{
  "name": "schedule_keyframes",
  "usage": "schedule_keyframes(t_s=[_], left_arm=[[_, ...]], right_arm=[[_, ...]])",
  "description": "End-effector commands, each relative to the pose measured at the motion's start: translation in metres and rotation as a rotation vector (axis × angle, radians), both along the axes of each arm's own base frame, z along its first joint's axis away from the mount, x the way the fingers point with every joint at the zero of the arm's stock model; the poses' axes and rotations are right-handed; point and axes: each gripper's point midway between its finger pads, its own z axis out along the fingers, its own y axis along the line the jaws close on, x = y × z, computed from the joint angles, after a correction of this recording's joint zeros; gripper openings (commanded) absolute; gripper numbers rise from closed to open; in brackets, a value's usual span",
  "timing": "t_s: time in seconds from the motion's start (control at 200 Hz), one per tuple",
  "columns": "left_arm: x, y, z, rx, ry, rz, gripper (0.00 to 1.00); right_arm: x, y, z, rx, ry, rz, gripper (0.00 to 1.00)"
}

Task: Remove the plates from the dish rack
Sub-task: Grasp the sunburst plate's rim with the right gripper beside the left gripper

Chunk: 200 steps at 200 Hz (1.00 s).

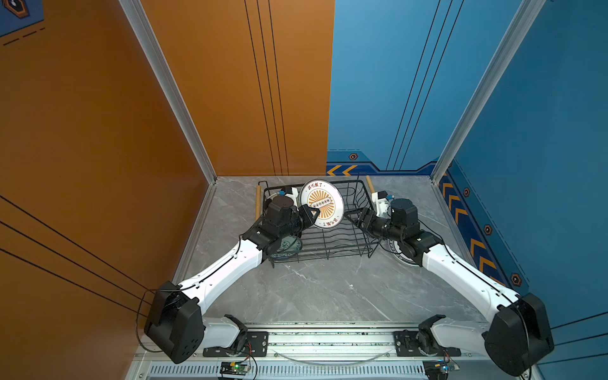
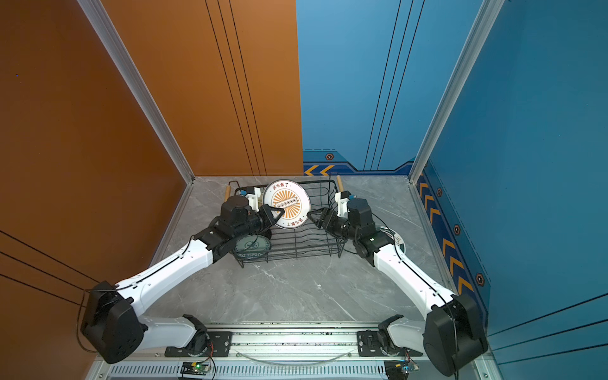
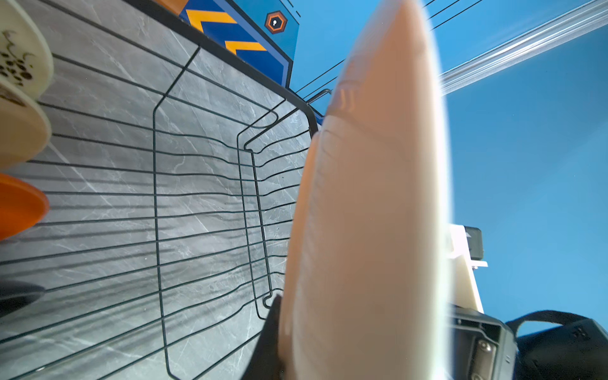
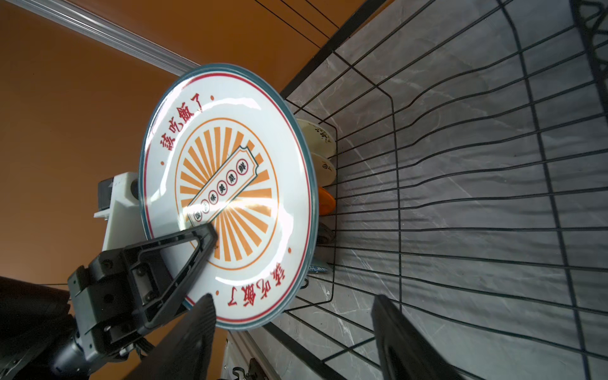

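The black wire dish rack (image 1: 329, 256) (image 2: 296, 255) stands at the back of the table. My left gripper (image 1: 314, 214) (image 2: 278, 210) is shut on a white plate with an orange sunburst (image 1: 320, 204) (image 2: 286, 204) (image 4: 227, 184) and holds it upright above the rack. The plate's pale back (image 3: 362, 214) stands nearly edge-on in the middle of the left wrist view. My right gripper (image 1: 353, 217) (image 2: 316, 215) (image 4: 292, 301) is open, with the plate's rim just reaching in by one finger. Cream plates (image 3: 23, 59) (image 4: 319, 138) and an orange plate (image 3: 19, 204) (image 4: 327, 200) stand at the rack's left end.
A green-patterned plate (image 1: 286, 246) (image 2: 251, 246) leans at the rack's front left corner under the left arm. A white, dark-rimmed plate (image 1: 404, 256) (image 2: 396, 240) lies on the table to the right of the rack, under the right arm. Walls enclose the back and both sides.
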Motion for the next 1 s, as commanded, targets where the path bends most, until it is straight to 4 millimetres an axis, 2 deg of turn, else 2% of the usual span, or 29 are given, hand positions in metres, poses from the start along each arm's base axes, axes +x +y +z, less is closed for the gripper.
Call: schedule_keyframes(t_s=[0.0, 0.23, 0.355, 0.506, 0.771, 0.836, 0.996], left_arm=[[-0.004, -0.012, 0.029, -0.102, -0.06, -0.039, 0.0], [-0.005, -0.013, 0.029, -0.151, -0.054, -0.047, 0.0], [-0.008, -0.018, 0.026, -0.153, -0.043, -0.069, 0.0], [-0.007, -0.018, 0.022, -0.152, -0.037, -0.053, 0.04], [-0.005, -0.028, 0.017, -0.152, -0.027, -0.092, 0.07], [-0.005, -0.032, 0.018, -0.142, -0.039, -0.109, 0.11], [-0.004, -0.036, 0.016, -0.13, -0.045, -0.126, 0.31]], right_arm=[[0.014, 0.018, 0.032, 0.082, -0.081, 0.005, 0.69], [0.022, 0.034, 0.031, 0.126, -0.076, 0.024, 0.65], [0.024, 0.039, 0.034, 0.155, -0.082, 0.035, 0.53], [0.027, 0.046, 0.038, 0.212, -0.08, 0.057, 0.45], [0.028, 0.048, 0.044, 0.306, -0.094, 0.071, 0.23], [0.028, 0.049, 0.046, 0.319, -0.1, 0.079, 0.17], [0.029, 0.05, 0.049, 0.338, -0.105, 0.087, 0.07]])
